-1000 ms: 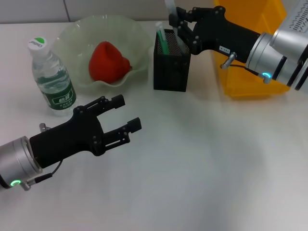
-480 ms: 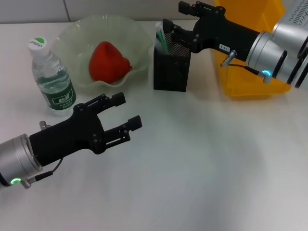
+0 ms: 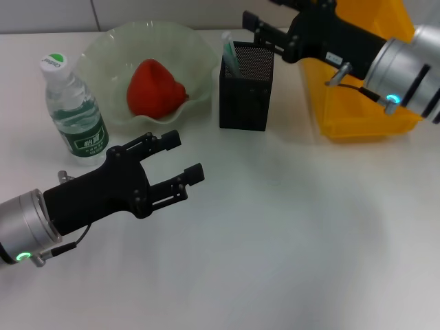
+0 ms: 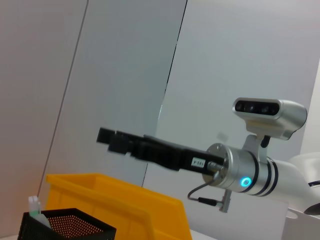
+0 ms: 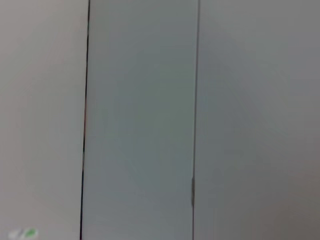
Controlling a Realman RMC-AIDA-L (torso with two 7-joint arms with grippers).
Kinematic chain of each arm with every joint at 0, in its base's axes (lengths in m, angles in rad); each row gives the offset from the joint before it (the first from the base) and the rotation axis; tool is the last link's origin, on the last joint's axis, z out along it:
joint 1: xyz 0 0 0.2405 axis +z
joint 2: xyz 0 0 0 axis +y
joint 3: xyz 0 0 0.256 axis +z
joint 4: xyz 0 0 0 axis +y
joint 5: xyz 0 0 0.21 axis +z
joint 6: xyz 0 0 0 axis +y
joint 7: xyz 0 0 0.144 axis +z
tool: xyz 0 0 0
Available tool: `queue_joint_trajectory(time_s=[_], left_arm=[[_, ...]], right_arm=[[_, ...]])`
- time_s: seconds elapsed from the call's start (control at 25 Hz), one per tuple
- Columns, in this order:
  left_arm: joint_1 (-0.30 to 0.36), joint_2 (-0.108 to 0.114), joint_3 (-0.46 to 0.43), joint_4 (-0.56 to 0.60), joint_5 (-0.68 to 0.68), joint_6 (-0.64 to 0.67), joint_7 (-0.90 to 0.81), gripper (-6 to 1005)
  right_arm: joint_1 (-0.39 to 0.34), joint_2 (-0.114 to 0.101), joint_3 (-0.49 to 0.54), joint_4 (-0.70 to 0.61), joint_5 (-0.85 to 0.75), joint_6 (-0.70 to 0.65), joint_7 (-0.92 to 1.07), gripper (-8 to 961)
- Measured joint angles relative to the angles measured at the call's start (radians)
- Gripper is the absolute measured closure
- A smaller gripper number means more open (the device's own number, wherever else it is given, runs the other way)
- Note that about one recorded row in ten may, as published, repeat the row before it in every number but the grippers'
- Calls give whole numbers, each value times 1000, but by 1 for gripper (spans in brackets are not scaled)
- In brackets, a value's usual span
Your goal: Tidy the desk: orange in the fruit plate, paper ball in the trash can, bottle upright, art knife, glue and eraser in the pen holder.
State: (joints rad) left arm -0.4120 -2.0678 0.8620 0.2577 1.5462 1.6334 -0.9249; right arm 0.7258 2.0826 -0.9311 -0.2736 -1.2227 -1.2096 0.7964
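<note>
- Hovering nearest the robot, the left gripper [image 3: 180, 163] hangs low over the white counter [image 3: 289, 227] with its fingers spread and nothing between them, aimed toward the far middle of the counter.
- Just beyond it and to the left stands the bottle [image 3: 72, 110], cap up, its long axis vertical, so it looks done; the left arm is much the nearer of the two to it.
- Behind the bottle, the orange [image 3: 155, 88] sits inside the fruit plate [image 3: 103, 51], clear of the rim.
- To the right of the plate and just beside it stands the pen holder [image 3: 245, 100], mouth up. A slim green-and-white stick pokes out at its left corner, leaning slightly left, its long axis near vertical; I cannot tell which item it is.
- Farther right and back, the trash can [image 3: 357, 117] stands beside the holder; its contents are hidden.
- Above the holder's far rim, raised, is the right gripper [image 3: 258, 24], pointing left; its fingers seem parted and empty, though they are partly cut off.
- My judgement: nothing loose is left on the counter, so neither arm has a pick to line up.
</note>
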Motion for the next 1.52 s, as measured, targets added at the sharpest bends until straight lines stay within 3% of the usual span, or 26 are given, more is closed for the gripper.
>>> queue_joint_trajectory(time_s=[0.4, 0.68, 0.84, 0.96, 1.0, 1.2, 1.52], left_arm=[[-19, 0, 5, 0, 2, -5, 0, 231], [-38, 8, 24, 17, 10, -1, -16, 231], [-33, 14, 55, 58, 11, 4, -36, 230], [-30, 19, 69, 64, 12, 6, -45, 230], [-30, 23, 78, 64, 13, 7, -51, 230], [-28, 37, 120, 64, 13, 8, -69, 230], [-9, 46, 142, 66, 73, 10, -83, 230]], right_arm=[[-119, -2, 17, -127, 5, -70, 207, 161], [-224, -8, 21, -201, 2, -238, 277, 135], [-275, -30, 18, -204, -20, -344, 321, 134], [-302, -56, 20, -211, -94, -420, 359, 134], [-315, -76, 21, -213, -157, -458, 374, 134], [-336, -95, 32, -225, -309, -490, 384, 135], [-347, -90, 56, -279, -515, -526, 367, 135]])
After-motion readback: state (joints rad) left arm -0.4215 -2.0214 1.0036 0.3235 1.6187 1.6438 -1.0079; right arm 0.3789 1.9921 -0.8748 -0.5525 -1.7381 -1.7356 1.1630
